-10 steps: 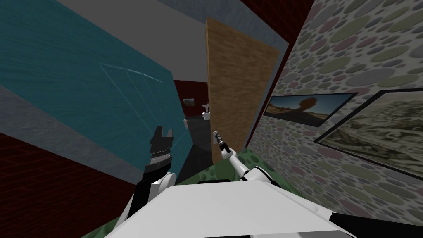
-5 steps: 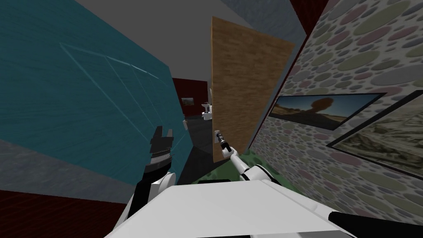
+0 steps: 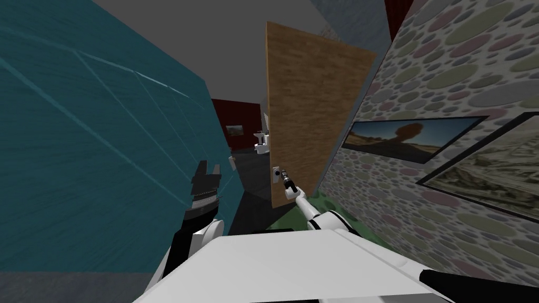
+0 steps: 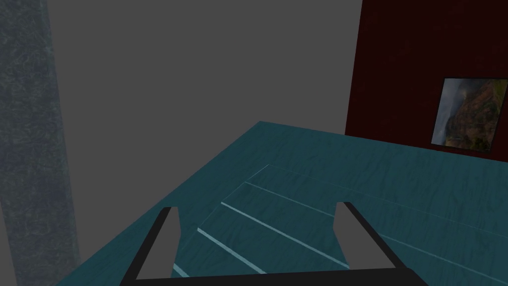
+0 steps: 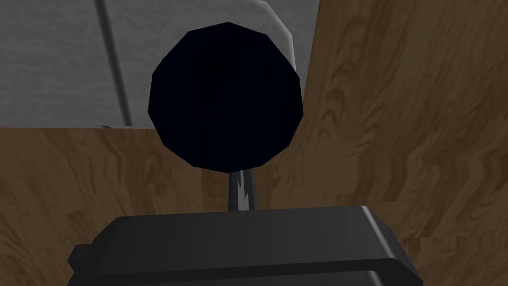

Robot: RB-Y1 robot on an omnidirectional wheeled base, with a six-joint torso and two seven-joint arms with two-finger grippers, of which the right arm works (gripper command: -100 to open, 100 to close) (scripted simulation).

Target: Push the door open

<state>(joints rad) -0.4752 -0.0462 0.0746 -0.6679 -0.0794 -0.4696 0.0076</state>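
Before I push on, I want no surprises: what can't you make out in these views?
Tips of the right pincer: right wrist view, the black knob covers them, so contact with the door is unclear.
Space past the door: head view, door and teal door leaf hide most of it.
The white thing in the gap: head view, too small to name.

Readable text: none.
Door (image 3: 308, 115): plain wood grain, no lettering.
Framed pictures (image 3: 408, 138): landscapes, no captions, numbers or signs.
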